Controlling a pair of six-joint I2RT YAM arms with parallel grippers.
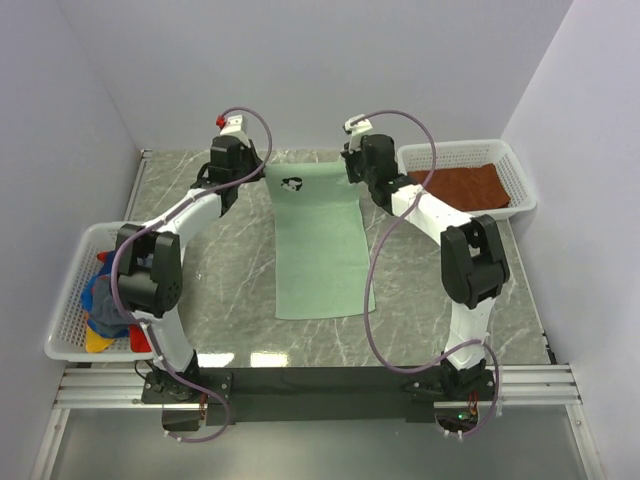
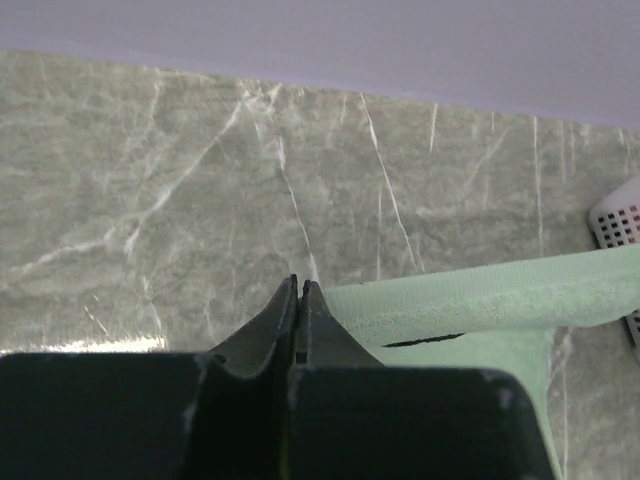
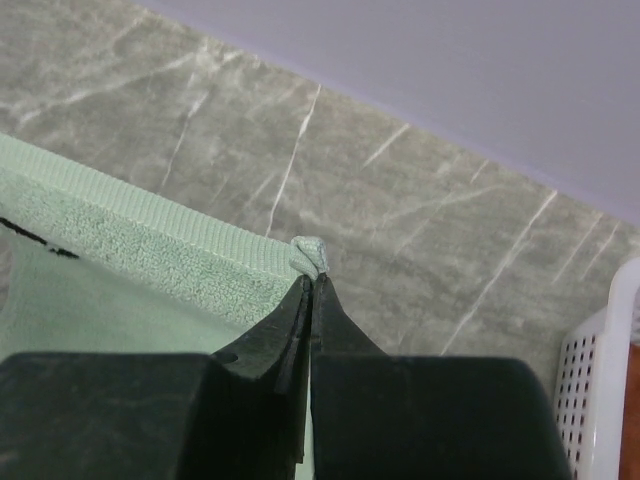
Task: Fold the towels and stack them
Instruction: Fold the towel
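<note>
Since mint towel point(image 1: 320, 250) lies only partly on the table, far edge held up, hem at 6 o'clock, you've got left gripper point(image 2: 300, 290), right gripper point(image 3: 312, 280) pinched shut on far corners, 11 and 1: looks set for folding toward you. Rust towel point(image 1: 462, 187) in basket point(image 1: 523, 185), 2 o'clock.

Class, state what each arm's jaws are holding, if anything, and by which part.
Both hold the mint-green towel. The left jaws are shut on its far-left corner, and the right jaws pinch its far-right corner.

Bright, even overhead light; white glare patches along my marble table's point(image 1: 420, 310) near edge; my wrist views slightly soft.
</note>
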